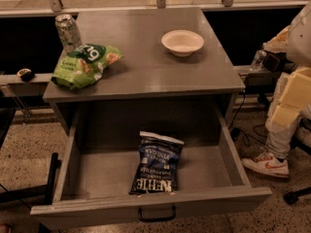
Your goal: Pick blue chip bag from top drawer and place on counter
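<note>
The blue chip bag (156, 163) lies flat on the floor of the open top drawer (146, 205), near the middle front, with its white lettering toward the front panel. The drawer is pulled fully out below the counter (150, 64), and its small black handle (156, 214) is on the front panel. My gripper is in view at the right edge, and no part of my arm reaches over the drawer or the counter.
On the counter, a bright green chip bag (85, 63) lies at the left, a drinks can (67, 32) stands behind it, and a white bowl (182, 42) sits at the back right. A seated person's leg and white shoe (266, 164) are to the right of the drawer.
</note>
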Controlling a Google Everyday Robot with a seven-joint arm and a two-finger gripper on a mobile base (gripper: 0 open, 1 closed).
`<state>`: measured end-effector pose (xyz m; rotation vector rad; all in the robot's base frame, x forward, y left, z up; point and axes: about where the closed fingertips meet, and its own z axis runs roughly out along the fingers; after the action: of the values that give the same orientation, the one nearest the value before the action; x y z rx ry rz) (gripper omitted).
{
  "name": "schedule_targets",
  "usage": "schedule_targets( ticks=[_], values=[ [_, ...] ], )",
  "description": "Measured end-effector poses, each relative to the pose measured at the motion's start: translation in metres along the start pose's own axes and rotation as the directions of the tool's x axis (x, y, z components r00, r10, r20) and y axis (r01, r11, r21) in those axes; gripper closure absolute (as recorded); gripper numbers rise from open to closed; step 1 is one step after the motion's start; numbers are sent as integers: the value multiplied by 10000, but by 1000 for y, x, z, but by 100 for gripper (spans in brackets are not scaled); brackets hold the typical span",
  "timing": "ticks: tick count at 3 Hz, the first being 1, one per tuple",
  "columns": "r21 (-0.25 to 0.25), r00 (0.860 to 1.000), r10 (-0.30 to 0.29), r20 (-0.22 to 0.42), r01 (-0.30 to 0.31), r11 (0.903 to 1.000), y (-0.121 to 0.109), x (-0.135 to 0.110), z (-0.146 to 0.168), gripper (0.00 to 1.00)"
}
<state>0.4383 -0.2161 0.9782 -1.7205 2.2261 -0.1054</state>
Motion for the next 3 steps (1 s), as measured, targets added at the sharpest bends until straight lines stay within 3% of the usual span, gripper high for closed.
schedule_targets(
  ticks=[2,3],
  values=[
    [-152,9997,-62,228,66,9999,5,5,18,0],
    [497,9887,-1495,-63,1496,9875,11,1,-14,0]
  ],
)
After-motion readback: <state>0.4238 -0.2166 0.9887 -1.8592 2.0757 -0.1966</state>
